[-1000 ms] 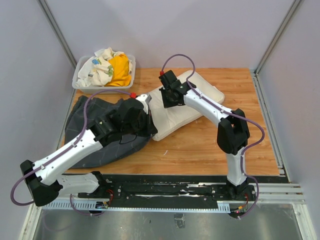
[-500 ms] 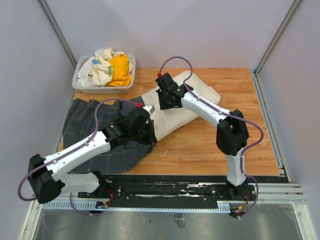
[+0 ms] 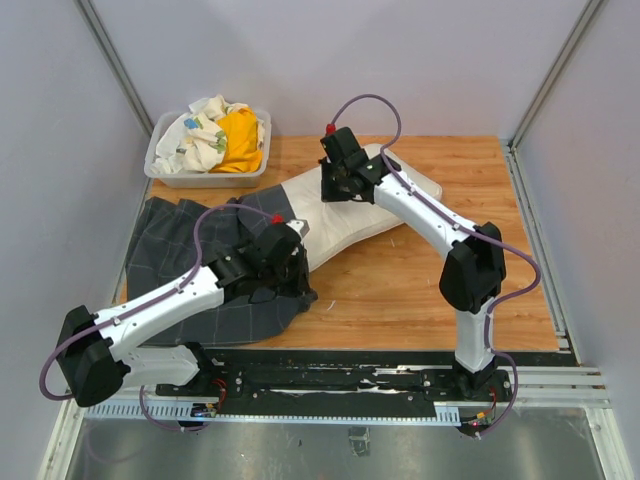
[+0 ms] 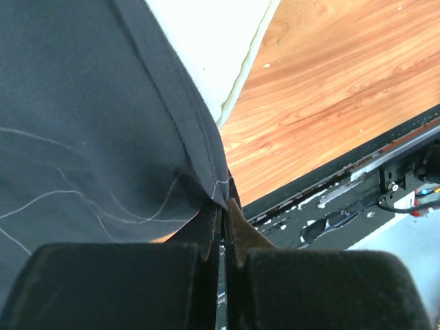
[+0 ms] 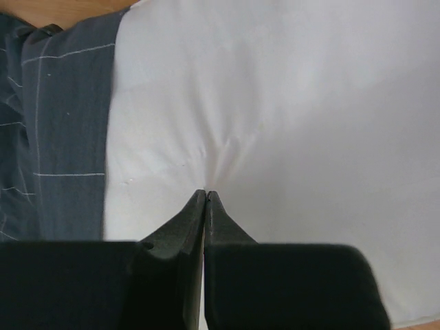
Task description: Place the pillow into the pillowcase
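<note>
Pillow (image 3: 340, 222) end lies under the pillowcase (image 3: 190, 265) hem, mid-frame. My left pincer (image 4: 221, 223) clamps that hem, and my right pincer (image 5: 206, 198) pinches the pillow. I'd lift the mouth while pushing.

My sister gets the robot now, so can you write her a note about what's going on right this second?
Left gripper: shut, pinching the pillowcase hem at its opening.
Right gripper: shut, pinching the pillow by its top fabric.
The pillow lies on the table, one end at the opening with the hem over its corner; most of it is outside.
Done: both grips. Left: slide the pillow fully in.
</note>
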Robot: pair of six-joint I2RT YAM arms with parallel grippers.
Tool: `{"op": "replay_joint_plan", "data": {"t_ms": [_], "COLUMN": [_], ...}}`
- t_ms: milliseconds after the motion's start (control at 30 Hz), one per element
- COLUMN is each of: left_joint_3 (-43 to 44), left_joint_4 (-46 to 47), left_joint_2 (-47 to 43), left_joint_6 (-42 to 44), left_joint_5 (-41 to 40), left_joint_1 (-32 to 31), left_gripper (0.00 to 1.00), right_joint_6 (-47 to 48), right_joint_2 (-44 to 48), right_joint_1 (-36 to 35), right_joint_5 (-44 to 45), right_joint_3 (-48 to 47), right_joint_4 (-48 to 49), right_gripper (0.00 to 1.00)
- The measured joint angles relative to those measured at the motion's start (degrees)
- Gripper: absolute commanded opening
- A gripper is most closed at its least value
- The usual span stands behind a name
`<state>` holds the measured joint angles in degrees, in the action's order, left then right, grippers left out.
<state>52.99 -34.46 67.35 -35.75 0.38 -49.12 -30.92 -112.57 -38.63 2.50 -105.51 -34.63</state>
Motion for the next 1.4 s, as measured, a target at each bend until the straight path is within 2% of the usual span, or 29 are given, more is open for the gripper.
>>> {"op": "replay_joint_plan", "data": {"t_ms": [200, 467, 533, 633, 833, 1000, 1133, 1300, 1400], "left_joint_3": [-0.3, 10.9, 10.6, 7.9, 2.7, 2.2, 2.2, 2.2, 2.2], "left_joint_4": [0.2, 0.2, 0.6, 1.6, 3.2, 4.6, 5.5, 5.7, 5.7], "left_joint_2": [0.3, 4.8, 5.0, 5.0, 5.1, 5.5, 5.9, 6.4, 6.4], "left_joint_6": [0.0, 1.4, 1.5, 1.4, 0.8, 0.7, 0.8, 0.8, 0.8], "left_joint_5": [0.8, 0.1, 0.0, 0.2, 0.9, 1.1, 1.3, 1.3, 1.2], "left_joint_1": [0.2, 0.6, 0.6, 0.7, 0.7, 0.7, 0.7, 0.7, 0.7], "left_gripper": [0.0, 0.0, 0.0, 0.0, 0.0, 0.0, 0.0, 0.0, 0.0], "right_joint_6": [-1.3, -2.5, -2.6, -2.6, -1.3, 0.1, 2.1, 5.4, 6.9], "right_joint_2": [0.0, 0.0, 0.2, 1.4, 9.2, 14.5, 12.9, 5.4, 4.2], "right_joint_1": [-0.2, -1.6, -1.8, -1.8, 2.6, 12.5, 19.3, 20.9, 20.1], "right_joint_5": [-1.0, -1.1, -1.0, -1.0, 0.5, 1.4, 2.9, 1.9, 0.3], "right_joint_3": [-3.6, 1.4, 4.0, 9.1, 19.2, 21.4, 20.3, 14.7, 14.9], "right_joint_4": [2.3, 4.9, 5.3, 5.3, 5.0, 5.3, 5.6, 3.7, 2.8], "right_gripper": [0.01, 0.01, 0.1, 0.36, 0.58, 0.69, 0.71, 0.72, 0.77]}}
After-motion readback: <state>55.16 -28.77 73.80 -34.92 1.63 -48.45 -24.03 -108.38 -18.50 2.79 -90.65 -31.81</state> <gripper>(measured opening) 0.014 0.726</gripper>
